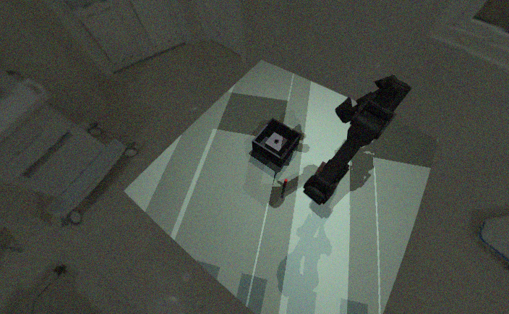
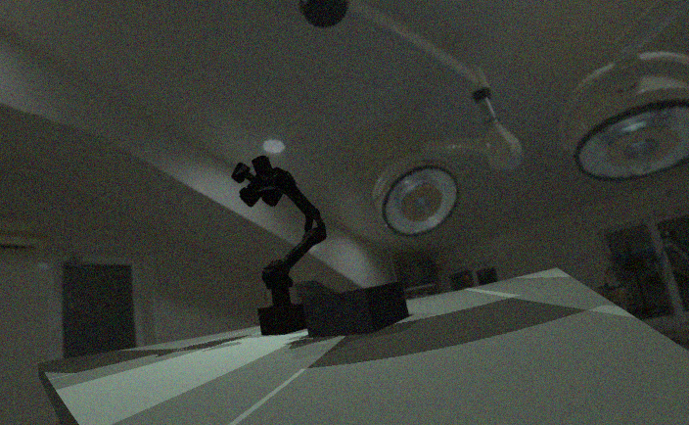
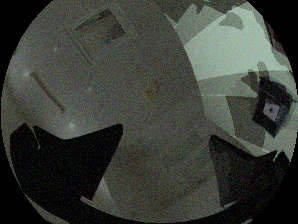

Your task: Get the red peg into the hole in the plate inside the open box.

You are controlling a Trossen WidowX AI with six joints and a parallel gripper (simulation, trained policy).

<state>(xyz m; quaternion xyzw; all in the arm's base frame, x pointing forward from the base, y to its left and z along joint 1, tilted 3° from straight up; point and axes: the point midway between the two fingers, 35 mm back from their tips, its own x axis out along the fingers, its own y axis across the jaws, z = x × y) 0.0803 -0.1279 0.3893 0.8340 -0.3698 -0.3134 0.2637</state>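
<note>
Red peg (image 1: 283, 187) stands upright on the table (image 1: 210, 194) (image 2: 442, 364) (image 3: 235, 50), just beside the open box (image 2: 358, 311), outside it; an upright stance presumably presents its top for grasping. Gripper (image 1: 392, 83) (image 3: 169, 135) fingers are spread wide with nothing between them, raised well clear of the peg, presumably because pickup requires a realigned, downward approach. Plate (image 1: 275, 146) (image 3: 270, 111) lies inside the box, its hole unfilled, available to receive the peg.

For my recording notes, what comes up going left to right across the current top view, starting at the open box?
Open box → red-topped peg → black robot arm, on the right.
</note>
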